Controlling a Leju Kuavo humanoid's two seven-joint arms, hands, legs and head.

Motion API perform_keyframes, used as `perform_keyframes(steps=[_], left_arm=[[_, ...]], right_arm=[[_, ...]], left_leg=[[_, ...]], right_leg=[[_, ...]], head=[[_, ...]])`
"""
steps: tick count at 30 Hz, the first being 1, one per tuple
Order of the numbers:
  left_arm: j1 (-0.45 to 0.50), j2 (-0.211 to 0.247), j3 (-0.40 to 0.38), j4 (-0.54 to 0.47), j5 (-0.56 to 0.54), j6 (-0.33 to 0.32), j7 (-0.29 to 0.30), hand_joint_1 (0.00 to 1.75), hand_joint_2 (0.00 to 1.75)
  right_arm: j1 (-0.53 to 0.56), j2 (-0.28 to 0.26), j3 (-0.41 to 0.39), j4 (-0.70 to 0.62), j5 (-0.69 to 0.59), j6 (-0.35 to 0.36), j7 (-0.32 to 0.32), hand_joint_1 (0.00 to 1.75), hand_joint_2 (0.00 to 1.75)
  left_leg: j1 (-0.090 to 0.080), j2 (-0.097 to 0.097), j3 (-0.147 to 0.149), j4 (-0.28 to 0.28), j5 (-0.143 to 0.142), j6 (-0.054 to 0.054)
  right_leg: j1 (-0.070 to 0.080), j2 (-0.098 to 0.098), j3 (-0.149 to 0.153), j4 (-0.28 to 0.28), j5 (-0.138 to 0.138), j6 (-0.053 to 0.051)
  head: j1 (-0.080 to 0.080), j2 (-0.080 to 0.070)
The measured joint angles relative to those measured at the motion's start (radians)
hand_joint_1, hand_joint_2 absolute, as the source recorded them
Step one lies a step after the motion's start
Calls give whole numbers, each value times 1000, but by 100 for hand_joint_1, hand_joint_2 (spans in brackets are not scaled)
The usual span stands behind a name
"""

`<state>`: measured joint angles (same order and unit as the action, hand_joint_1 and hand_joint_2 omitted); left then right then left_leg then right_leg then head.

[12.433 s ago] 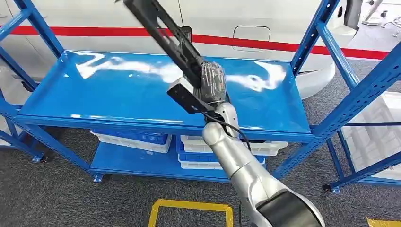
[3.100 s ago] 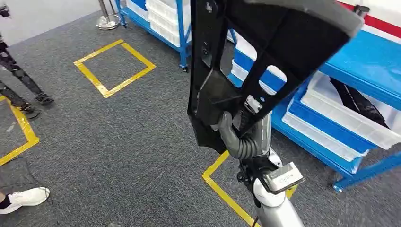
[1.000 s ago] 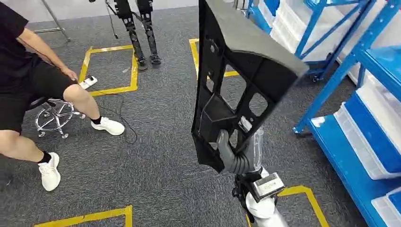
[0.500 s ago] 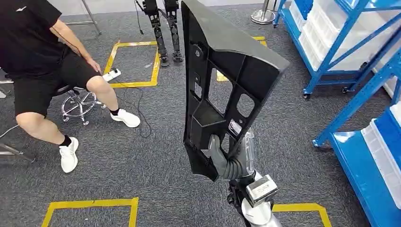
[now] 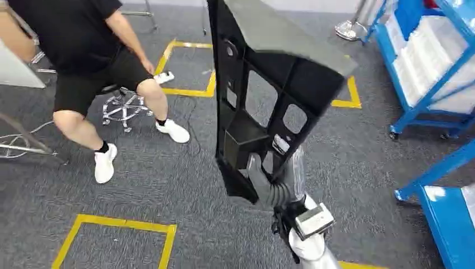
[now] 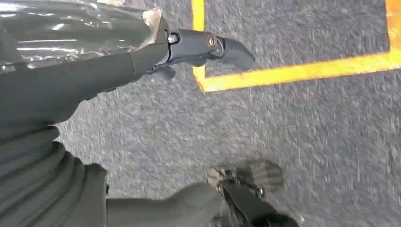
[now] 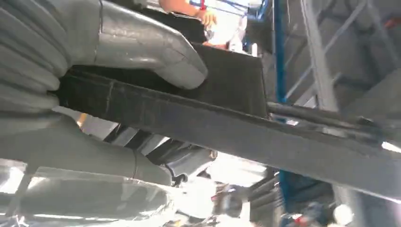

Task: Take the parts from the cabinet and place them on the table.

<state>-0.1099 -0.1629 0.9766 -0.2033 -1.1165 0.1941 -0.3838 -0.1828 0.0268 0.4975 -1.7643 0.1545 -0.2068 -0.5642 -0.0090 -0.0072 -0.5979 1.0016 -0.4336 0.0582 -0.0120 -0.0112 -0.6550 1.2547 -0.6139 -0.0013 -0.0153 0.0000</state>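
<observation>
A large black plastic part [image 5: 263,95] with several cut-outs stands upright in front of me, reaching past the top of the head view. My right hand [image 5: 270,188] grips it at its lower edge, thumb on the near face. In the right wrist view the grey thumb [image 7: 146,52] presses on the part's black rim [image 7: 213,125]. My left hand [image 6: 71,94] hangs over the grey carpet with its fingers [image 6: 208,47] spread and nothing in it.
A person [image 5: 84,50] in black sits on a chrome stool [image 5: 126,106] at the left, feet out on the carpet. Yellow taped squares [image 5: 117,227] mark the floor. Blue shelving with white bins [image 5: 431,61] stands at the right, and a blue shelf corner [image 5: 448,216] sits at the lower right.
The camera has turned: the person has slid towards the middle and the blue shelves towards the right edge. My right hand still holds the black part upright.
</observation>
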Motion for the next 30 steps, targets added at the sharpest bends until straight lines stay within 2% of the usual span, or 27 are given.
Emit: perform_keyframes(steps=[1,2,3,5,6,7,8,10,11,12,13,15,16,17,18,19,20,21,22,23,24,25,26,27,28,29,30], left_arm=[[-2,-1,-5,0,-7,0,7,0,175],[-2,-1,-7,0,-10,0,16,0,175],[-2,-2,-11,0,-18,0,23,0,175],[-2,-2,-25,0,-28,-1,29,0,175],[-4,-2,-30,0,-30,-2,29,0,175],[-9,-2,-32,0,-34,-2,29,0,175],[-10,-2,-33,0,-37,-4,30,0,175],[-9,-2,-39,0,-40,-9,34,0,175],[-9,-1,-42,0,-43,-12,35,0,175],[-9,-2,-46,0,-47,-16,36,0,175],[-11,-2,-51,0,-49,-16,36,0,175],[-18,-2,-57,0,-57,-16,34,0,175],[-18,-3,-58,0,-58,-16,33,0,175],[-18,-3,-62,0,-58,-16,33,0,175],[-17,-3,-65,0,-58,-16,33,0,175],[-17,-3,-67,0,-58,-16,33,0,175],[-18,-3,-71,0,-59,-16,32,0,175],[-19,-3,-73,-1,-59,-16,32,0,175],[-24,1,-74,-3,-58,-17,32,0,175],[-30,0,-74,-3,-58,-19,30,0,175],[-33,3,-74,-4,-57,-26,27,0,175],[-33,3,-75,-4,-56,-29,23,0,175],[-33,3,-75,-4,-56,-33,18,0,175],[-30,1,-75,-4,-55,-38,11,0,175],[-38,0,-75,-4,-50,-41,7,0,175],[-56,-5,-75,-4,-42,-47,11,0,175],[-78,-16,-75,-4,-36,-48,25,0,175]], right_arm=[[0,-6,-4,1,3,1,6,175,175],[-2,-11,-8,1,5,3,7,175,175],[-7,-14,-10,1,5,4,7,175,175],[-21,-18,-15,1,7,4,7,175,175],[-28,-20,-19,2,7,4,7,175,175],[-34,-21,-21,3,7,4,6,175,175],[-34,-23,-25,3,8,4,6,175,175],[-34,-21,-27,3,10,4,5,175,175],[-35,-20,-27,3,12,4,5,175,175],[-37,-19,-27,3,14,4,5,175,175],[-37,-18,-27,1,16,4,5,175,175],[-36,-19,-28,1,22,4,5,175,175],[-34,-19,-28,1,23,4,5,175,175],[-34,-19,-28,1,23,4,5,175,175],[-34,-18,-28,1,23,4,5,175,175],[-34,-18,-28,1,23,4,5,175,175],[-35,-18,-28,0,23,4,5,175,175],[-36,-18,-28,-1,24,4,5,175,175],[-35,-18,-28,-2,25,5,4,175,175],[-36,-19,-29,-2,25,9,3,175,175],[-36,-18,-29,-2,24,13,3,175,175],[-35,-16,-29,-2,21,18,3,175,175],[-36,-12,-29,-3,16,26,2,175,175],[-36,-10,-29,-5,9,35,2,175,175],[-39,-9,-27,-4,4,42,2,175,175],[-45,-8,-27,-4,-3,51,0,175,175],[-47,-9,-27,-3,-5,57,-1,175,175]], left_leg=[[0,-17,0,1,0,0],[1,-33,0,3,-1,-1],[3,-48,1,5,-3,-4],[12,-74,0,19,-11,-17],[15,-84,-7,34,-20,-28],[9,-95,-18,49,-26,-36],[11,-101,-21,46,-25,-38],[15,-108,-24,45,-24,-38],[19,-107,-24,48,-28,-41],[16,-62,-30,66,-40,-46],[16,-25,-50,111,-66,-52],[19,5,-128,261,-136,-57],[19,6,-167,331,-157,-56],[19,6,-183,355,-156,-53],[16,6,-173,327,-128,-43],[12,7,-144,267,-92,-31],[0,18,-91,170,-41,-12],[-21,58,-44,86,-7,15],[-34,110,-30,63,-26,34],[-37,105,-27,47,-25,31],[-42,86,-28,42,-23,31],[-43,75,-27,37,-21,34],[-43,61,-11,10,-13,43],[-22,51,21,-29,8,39],[-22,38,30,-44,17,39],[-19,27,27,-44,22,41],[-15,9,24,-42,24,38]], right_leg=[[-1,3,-35,53,-10,4],[-2,3,-48,61,-1,12],[-5,4,-36,20,27,24],[-18,16,29,-135,105,53],[-24,44,50,-184,114,58],[-19,52,58,-191,113,45],[-15,45,56,-185,114,29],[-11,35,55,-185,115,17],[-21,28,56,-187,116,14],[-15,24,59,-189,116,11],[-14,17,61,-190,116,7],[-5,-1,61,-189,112,-1],[-2,-13,61,-189,110,-3],[3,-21,62,-189,108,-6],[8,-31,64,-189,106,-9],[12,-40,68,-190,104,-12],[17,-50,76,-191,100,-18],[18,-59,85,-195,97,-23],[17,-69,89,-200,96,-22],[19,-76,89,-207,96,-17],[16,-95,90,-209,97,-15],[13,-106,94,-215,97,-15],[21,-118,110,-228,99,-13],[24,-95,108,-225,95,-12],[20,-43,97,-196,85,-11],[15,-10,63,-130,61,-12],[9,3,23,-60,39,-10]], head=[[-1,0],[1,0],[1,0],[2,0],[3,0],[7,0],[3,0],[3,0],[1,0],[2,0],[-8,0],[-8,0],[-8,0],[-7,0],[-8,0],[-7,0],[-7,0],[-7,0],[-3,0],[-4,0],[-6,0],[-8,0],[-9,0],[-5,0],[-7,0],[-8,0],[-3,0]])
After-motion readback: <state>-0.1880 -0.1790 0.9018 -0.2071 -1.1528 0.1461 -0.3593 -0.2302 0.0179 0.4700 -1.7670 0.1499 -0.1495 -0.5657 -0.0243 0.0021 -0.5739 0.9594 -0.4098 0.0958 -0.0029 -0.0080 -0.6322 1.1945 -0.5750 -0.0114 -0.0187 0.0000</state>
